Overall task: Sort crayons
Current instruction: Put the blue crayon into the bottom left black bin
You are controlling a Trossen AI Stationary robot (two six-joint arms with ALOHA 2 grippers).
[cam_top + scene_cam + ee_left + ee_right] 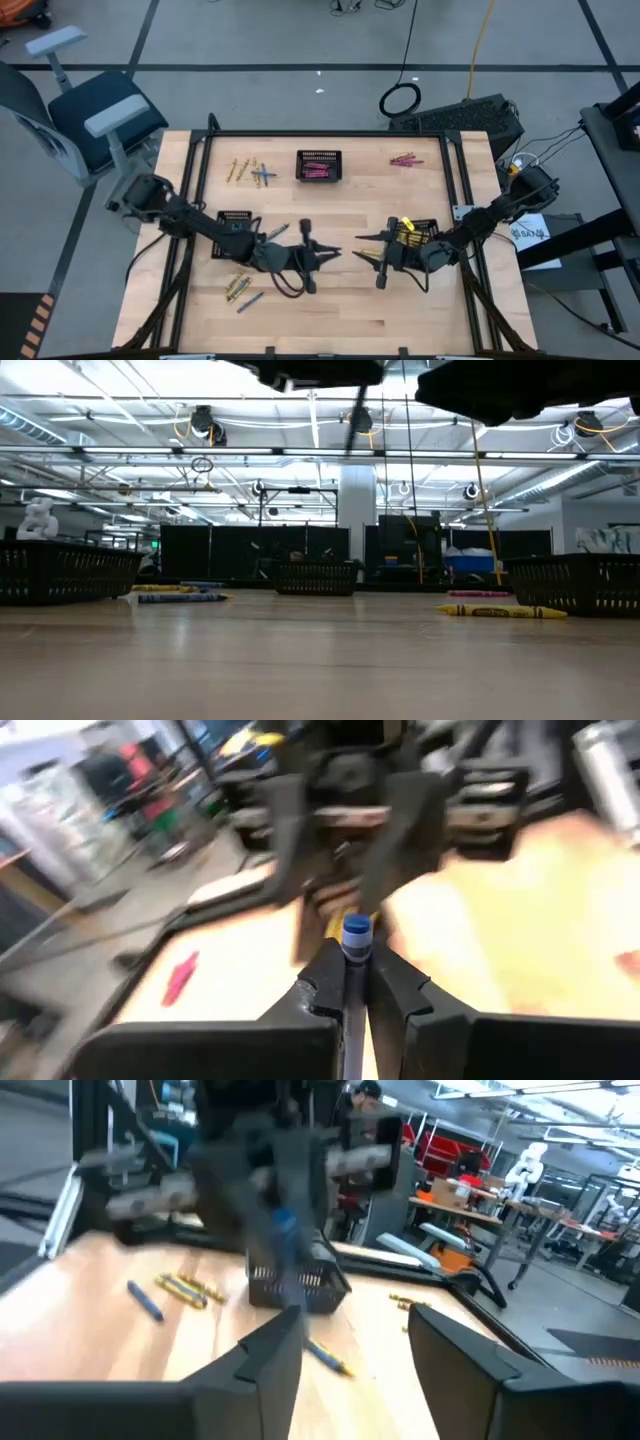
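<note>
My left gripper (330, 253) hangs above the table's middle, shut on a blue crayon (355, 935). My right gripper (364, 250) faces it a short way off, open, with nothing between its fingers (270, 1355). In the right wrist view the left gripper and its blue crayon (283, 1230) show blurred ahead. Loose crayons lie flat on the wood: yellow and blue ones at the far left (250, 172), pink ones at the far right (405, 158), and a few near the left front (238, 290). The far basket (318, 167) holds pink crayons; the right basket (415, 232) holds yellow ones. My left gripper pinches the blue crayon between its two fingers. The crayon stands upright across the fingers, and its flat end (356, 930) pokes out above them. The fingers reach about level from the table's left side. The crayon is lifted clear of the table.
A third black basket (235, 220) stands under the left arm. In the low view a yellow crayon (500, 612) lies in front of the right basket (580, 582). Bare wood lies along the near edge (330, 320). Black frame rails run down both table sides.
</note>
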